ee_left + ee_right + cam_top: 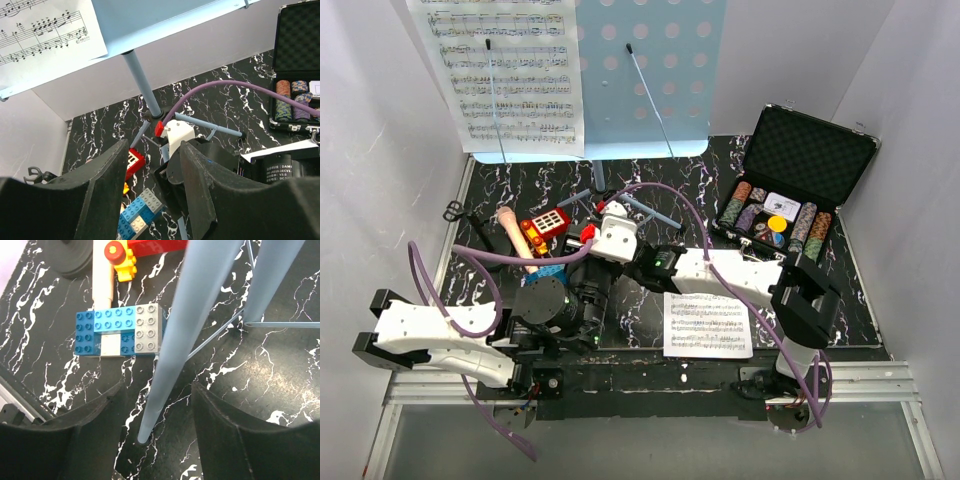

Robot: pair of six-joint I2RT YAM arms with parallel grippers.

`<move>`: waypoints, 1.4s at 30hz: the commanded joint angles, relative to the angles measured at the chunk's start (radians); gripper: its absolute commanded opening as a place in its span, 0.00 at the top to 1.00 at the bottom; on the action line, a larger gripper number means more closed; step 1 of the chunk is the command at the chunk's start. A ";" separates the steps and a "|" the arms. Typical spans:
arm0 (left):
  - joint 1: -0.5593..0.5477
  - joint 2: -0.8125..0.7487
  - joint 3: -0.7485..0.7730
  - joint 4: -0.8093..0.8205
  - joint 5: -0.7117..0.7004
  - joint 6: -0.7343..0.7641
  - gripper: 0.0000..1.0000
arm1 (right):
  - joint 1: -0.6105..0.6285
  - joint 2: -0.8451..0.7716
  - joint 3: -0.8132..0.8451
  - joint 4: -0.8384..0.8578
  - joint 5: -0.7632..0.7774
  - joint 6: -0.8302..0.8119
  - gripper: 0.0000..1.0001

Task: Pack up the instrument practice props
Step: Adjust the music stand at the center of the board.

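We judge the packing to be at an early stage: nothing looks stowed yet. The music stand (640, 70) is upright at the far centre of the table (880, 300), its tripod legs spread, and 1 sheet-music page (505, 75) rests on the left half of its desk. A 2nd page (708, 325) lies flat on the near right, beside the right arm. The microphone (517, 235) lies on the left among toys, near the blue bricks (117, 330). The poker chip case (810, 150) sits open at the far right and is not part of this job.

The right gripper (157, 390) is low at the foot of the stand. Its jaws are spread and straddle 1 tripod leg (170, 365), with a gap showing on both sides, so it has no grip yet. The left gripper (154, 147) is partly open and holds nothing, pointing toward the stand's hub from the near left.

As we read it, all of this is left to do: folding the stand, gathering both pages and picking up the microphone.
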 commanded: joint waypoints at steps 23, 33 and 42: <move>-0.004 -0.079 -0.050 -0.058 -0.157 -0.133 0.55 | -0.194 -0.132 -0.127 -0.033 0.010 -0.083 0.99; -0.004 -0.145 -0.069 -0.082 -0.135 -0.210 0.55 | -0.203 -0.132 -0.136 -0.072 -0.039 -0.251 0.99; -0.005 -0.151 0.077 -0.707 -0.034 -0.733 0.53 | -0.219 -0.201 -0.225 -0.105 -0.071 -0.337 0.99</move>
